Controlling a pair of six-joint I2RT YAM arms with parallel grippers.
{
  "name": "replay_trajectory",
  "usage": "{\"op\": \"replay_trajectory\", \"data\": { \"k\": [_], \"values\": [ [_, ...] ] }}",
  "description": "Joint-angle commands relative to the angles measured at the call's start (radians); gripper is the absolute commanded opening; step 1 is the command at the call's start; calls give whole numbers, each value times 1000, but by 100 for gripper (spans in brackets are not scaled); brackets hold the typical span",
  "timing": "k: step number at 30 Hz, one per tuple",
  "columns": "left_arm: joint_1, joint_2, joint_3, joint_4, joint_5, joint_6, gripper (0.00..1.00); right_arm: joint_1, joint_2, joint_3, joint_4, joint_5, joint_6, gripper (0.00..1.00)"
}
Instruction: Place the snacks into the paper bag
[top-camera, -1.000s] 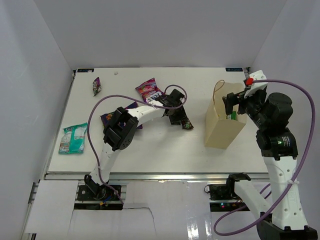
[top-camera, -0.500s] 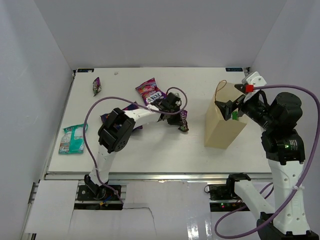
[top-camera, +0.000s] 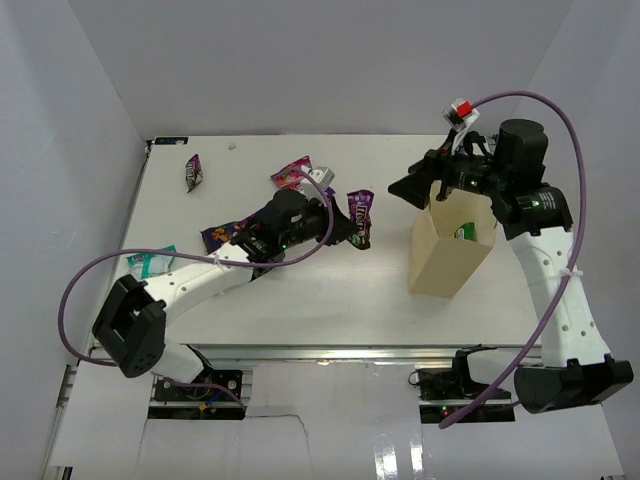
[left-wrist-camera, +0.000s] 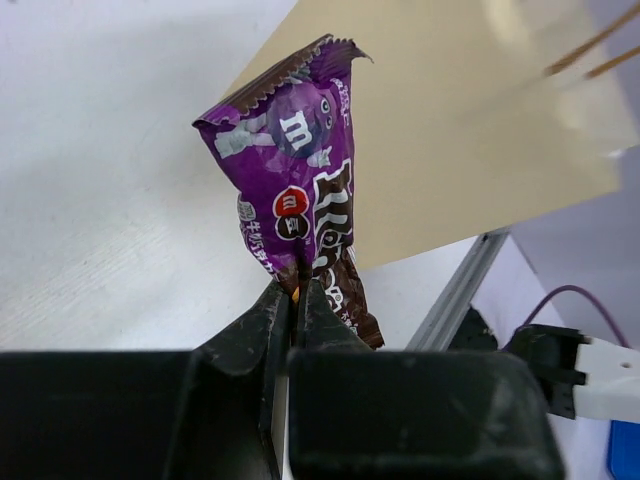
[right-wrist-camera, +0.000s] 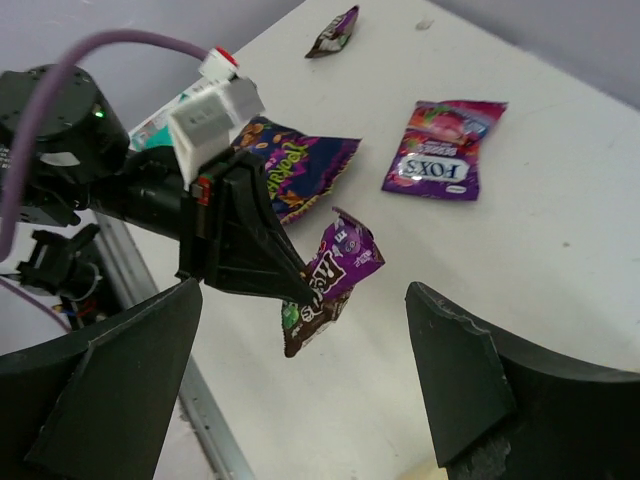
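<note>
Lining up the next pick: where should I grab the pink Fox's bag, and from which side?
Probably a crimped short end of the pink Fox's bag, coming straight down from above. It lies flat on the table, label up, so there is no body to close around; the far end sits clear of the big purple bag.

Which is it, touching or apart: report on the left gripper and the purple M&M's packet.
Touching. The left wrist view shows the left gripper pinched shut on the lower end of the purple M&M's packet.
</note>
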Motion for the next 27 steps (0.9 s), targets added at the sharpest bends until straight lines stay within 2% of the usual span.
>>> {"op": "replay_trajectory", "data": {
  "k": [1, 6, 14, 22, 24, 26, 27],
  "values": [
    [-7, -89, -18, 84, 29, 19, 0, 48, 23, 48, 38, -23, 103, 88],
    [-8, -140, 5, 95, 44, -1, 0, 96, 69, 10, 58, 20, 172, 87],
    [-13, -147, 60, 120, 89, -38, 0, 163, 104, -15, 76, 55, 172, 87],
    [-22, -158, 90, 146, 119, -62, 0, 180, 135, -28, 89, 79, 173, 84],
    [-22, -161, 91, 150, 130, -65, 0, 182, 139, -31, 96, 72, 175, 81],
    [-23, -160, 91, 157, 135, -71, 0, 186, 146, -30, 101, 60, 178, 71],
    [-23, -158, 90, 161, 136, -73, 0, 188, 147, -27, 108, 53, 178, 63]
  ]
}}
